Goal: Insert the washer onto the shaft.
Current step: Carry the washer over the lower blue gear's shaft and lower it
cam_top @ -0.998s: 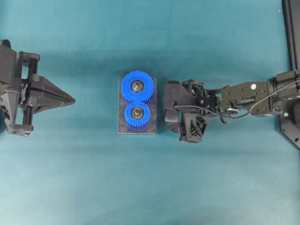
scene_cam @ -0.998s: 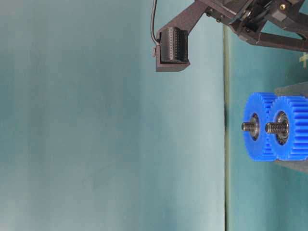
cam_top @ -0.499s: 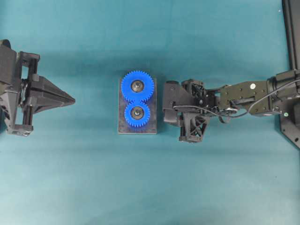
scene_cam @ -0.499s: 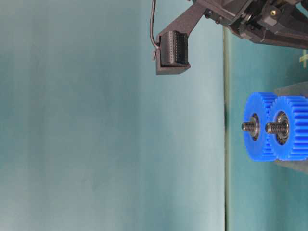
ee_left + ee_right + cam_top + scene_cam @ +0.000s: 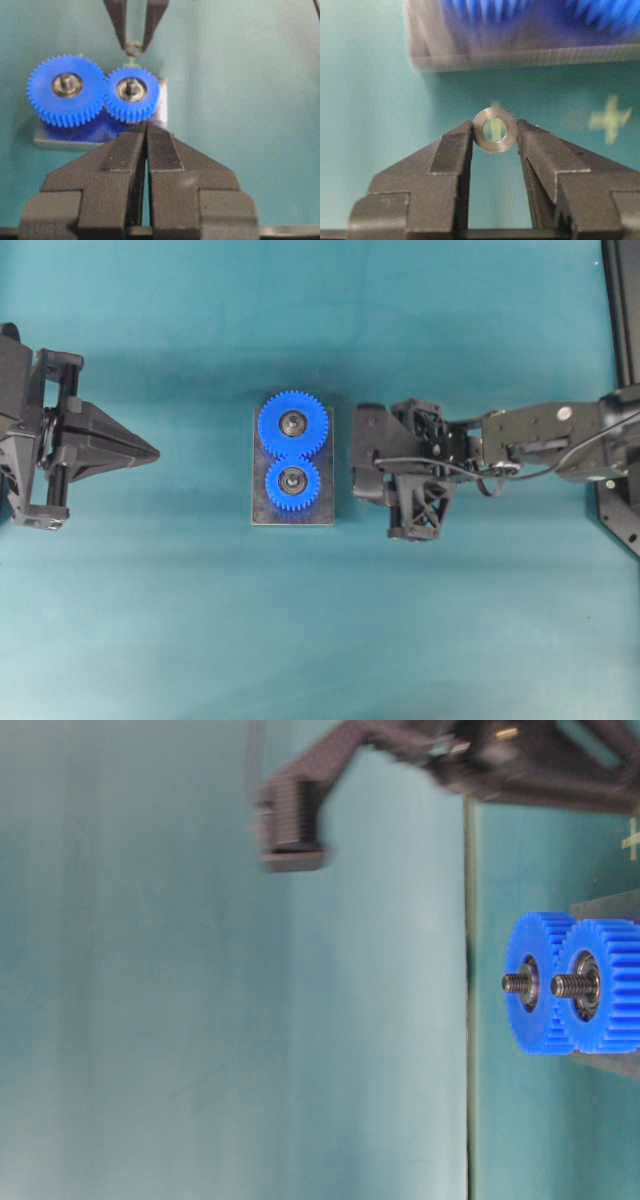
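Observation:
A small metal washer [image 5: 494, 130] is held roughly flat between the fingertips of my right gripper [image 5: 494, 134]. It also shows in the left wrist view [image 5: 133, 48], held just beyond the smaller blue gear [image 5: 131, 94]. Two blue gears mesh on a grey base plate [image 5: 325, 512], the larger gear [image 5: 293, 423] and the smaller [image 5: 292, 481], each with a threaded steel shaft [image 5: 515, 983] sticking out of its centre. The right wrist [image 5: 400, 465] hovers just right of the plate. My left gripper [image 5: 155, 453] is shut and empty, far to the left, pointing at the gears.
A black frame [image 5: 620, 300] runs down the right edge of the teal table. Yellow cross marks [image 5: 610, 119] lie on the table near the plate. The right wrist's black block [image 5: 290, 820] is blurred in the table-level view.
The right arm has pulled slightly back from the plate and lifted higher above the table, now holding the washer. The left arm has not moved.

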Tool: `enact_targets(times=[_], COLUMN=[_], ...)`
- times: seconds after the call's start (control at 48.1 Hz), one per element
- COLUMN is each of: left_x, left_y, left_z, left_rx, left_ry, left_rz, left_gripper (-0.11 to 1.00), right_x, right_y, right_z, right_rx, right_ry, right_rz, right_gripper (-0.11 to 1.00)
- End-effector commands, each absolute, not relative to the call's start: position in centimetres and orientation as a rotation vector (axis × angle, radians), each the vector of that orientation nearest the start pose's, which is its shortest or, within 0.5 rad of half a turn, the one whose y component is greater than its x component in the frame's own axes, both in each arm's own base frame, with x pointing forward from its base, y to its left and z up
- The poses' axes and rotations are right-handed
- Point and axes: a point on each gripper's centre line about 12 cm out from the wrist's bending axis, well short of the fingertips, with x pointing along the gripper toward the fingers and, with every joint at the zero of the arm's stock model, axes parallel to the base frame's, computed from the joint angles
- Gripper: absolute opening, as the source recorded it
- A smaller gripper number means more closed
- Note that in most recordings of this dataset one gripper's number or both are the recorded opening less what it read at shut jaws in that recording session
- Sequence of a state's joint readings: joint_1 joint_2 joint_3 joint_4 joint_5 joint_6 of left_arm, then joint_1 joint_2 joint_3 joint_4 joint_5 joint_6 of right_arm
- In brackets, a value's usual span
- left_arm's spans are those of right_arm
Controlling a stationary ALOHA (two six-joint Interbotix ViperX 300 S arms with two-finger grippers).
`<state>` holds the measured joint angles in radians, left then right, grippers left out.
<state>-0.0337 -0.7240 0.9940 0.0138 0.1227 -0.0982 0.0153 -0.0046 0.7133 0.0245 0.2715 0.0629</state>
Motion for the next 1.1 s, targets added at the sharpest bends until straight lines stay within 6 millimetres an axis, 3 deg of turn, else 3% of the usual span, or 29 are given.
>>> enact_targets(times=[0.0, 0.395, 1.081], left_x=[24.8, 24.7, 24.7], left_y=[-0.9, -0.9, -0.9], left_z=[28.0, 27.8, 28.0], left_rx=[-0.073, -0.072, -0.072], left_ry=[0.351, 0.355, 0.351], left_rz=[-0.019, -0.02, -0.022], left_gripper=[0.0, 0.0, 0.0], right_x=[36.5, 40.0, 42.2], right_y=[0.6, 0.6, 0.0], right_z=[16.2, 19.2, 17.5], right_rx=[0.077, 0.001, -0.006], right_ry=[0.893, 0.799, 0.831], right_rz=[-0.018, 0.016, 0.009], right_gripper=[0.3, 0.3, 0.3])
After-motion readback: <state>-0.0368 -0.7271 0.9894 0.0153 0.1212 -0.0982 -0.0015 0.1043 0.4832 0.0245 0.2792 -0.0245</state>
